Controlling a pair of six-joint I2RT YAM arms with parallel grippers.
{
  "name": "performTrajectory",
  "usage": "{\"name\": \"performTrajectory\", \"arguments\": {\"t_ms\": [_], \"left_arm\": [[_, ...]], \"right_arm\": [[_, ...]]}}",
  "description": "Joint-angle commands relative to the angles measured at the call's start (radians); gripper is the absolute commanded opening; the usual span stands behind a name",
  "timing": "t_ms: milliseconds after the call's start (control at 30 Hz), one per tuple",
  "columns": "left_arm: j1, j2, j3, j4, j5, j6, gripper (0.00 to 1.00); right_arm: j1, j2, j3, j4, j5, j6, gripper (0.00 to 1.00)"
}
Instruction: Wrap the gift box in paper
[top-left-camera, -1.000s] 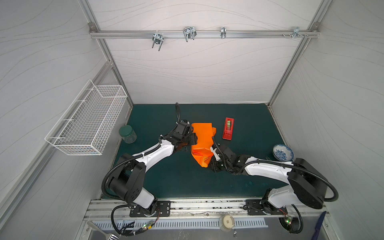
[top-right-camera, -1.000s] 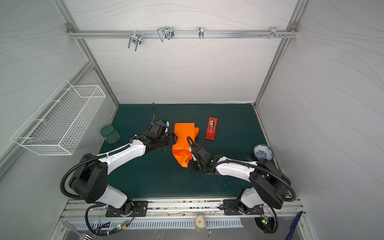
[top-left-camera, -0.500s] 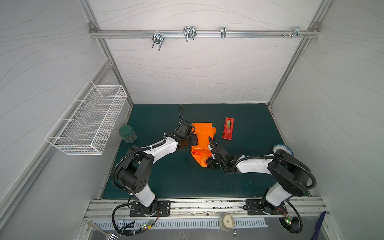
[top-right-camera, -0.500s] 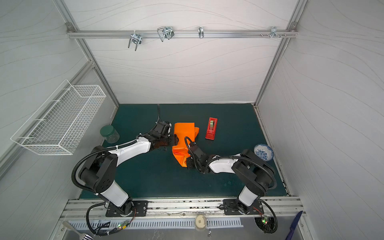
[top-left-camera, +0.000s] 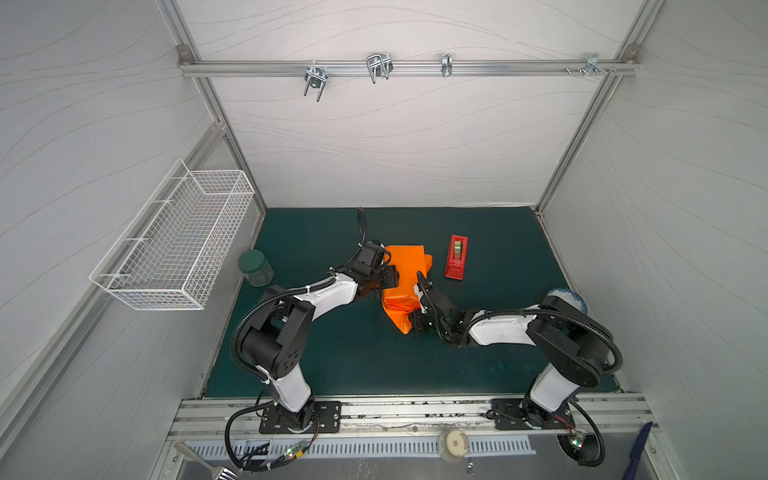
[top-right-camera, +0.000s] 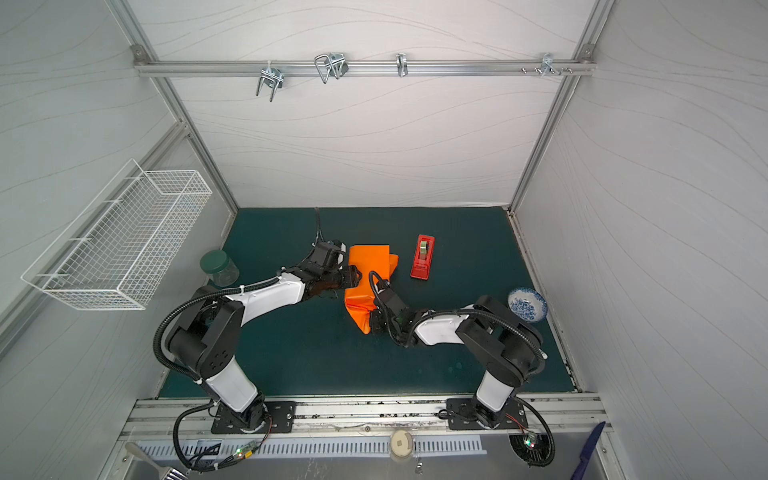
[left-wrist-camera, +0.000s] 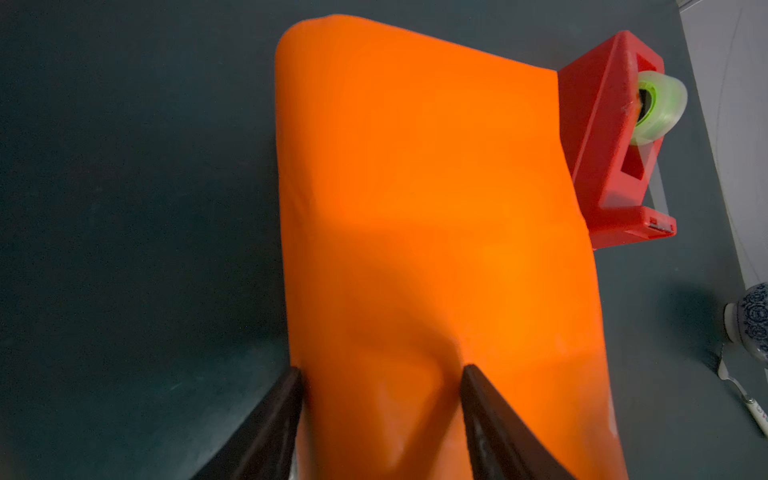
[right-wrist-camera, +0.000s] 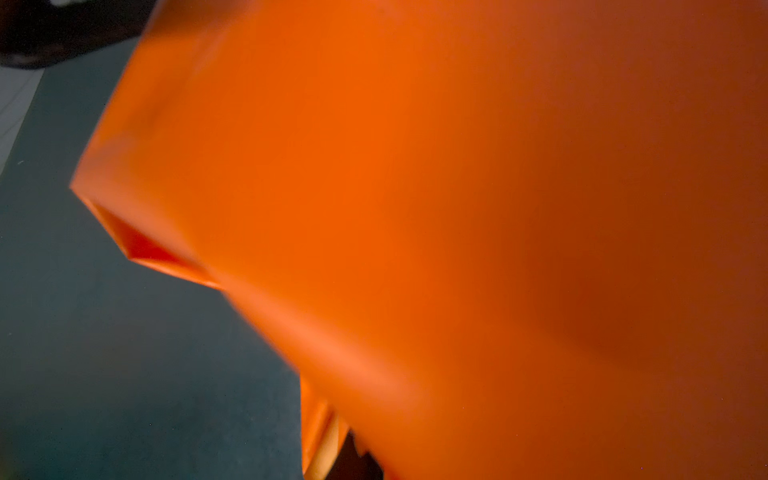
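The orange paper (top-left-camera: 405, 270) (top-right-camera: 370, 266) lies in a creased bundle in the middle of the green mat. The gift box is hidden under it. My left gripper (top-left-camera: 388, 280) (top-right-camera: 353, 277) is at the bundle's left side. In the left wrist view its fingers straddle the paper (left-wrist-camera: 415, 187), both touching it, and one fingertip (left-wrist-camera: 467, 374) dents it. My right gripper (top-left-camera: 413, 322) (top-right-camera: 376, 322) is at the bundle's near right corner. Paper (right-wrist-camera: 457, 208) fills the right wrist view, folded in against a dark finger (right-wrist-camera: 357, 461).
A red tape dispenser (top-left-camera: 456, 257) (left-wrist-camera: 611, 145) stands just right of the bundle. A green-lidded jar (top-left-camera: 254, 268) is at the mat's left edge. A blue-and-white bowl (top-right-camera: 527, 304) sits at the right behind my right arm. A wire basket (top-left-camera: 178, 241) hangs on the left wall.
My right gripper slid a little left onto the bundle's near corner and its jaws closed. Both elbows drew inward. The left gripper stayed at the bundle.
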Motion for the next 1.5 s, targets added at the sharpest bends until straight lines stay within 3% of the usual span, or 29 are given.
{"name": "performTrajectory", "arguments": {"t_ms": [0, 633, 833, 1467], "left_arm": [[0.001, 0.041, -0.032, -0.035, -0.003, -0.004, 0.62], [0.001, 0.046, -0.074, -0.002, -0.004, -0.014, 0.61], [0.001, 0.044, -0.073, -0.010, -0.009, -0.014, 0.61], [0.001, 0.030, -0.068, -0.031, -0.027, 0.001, 0.60]], "right_arm": [[0.008, 0.028, 0.017, 0.042, 0.037, 0.019, 0.15], [0.023, 0.092, -0.004, 0.043, 0.060, 0.136, 0.16], [0.026, 0.073, -0.025, 0.084, -0.005, 0.116, 0.20], [-0.033, -0.035, -0.059, 0.029, -0.062, 0.046, 0.20]]}}
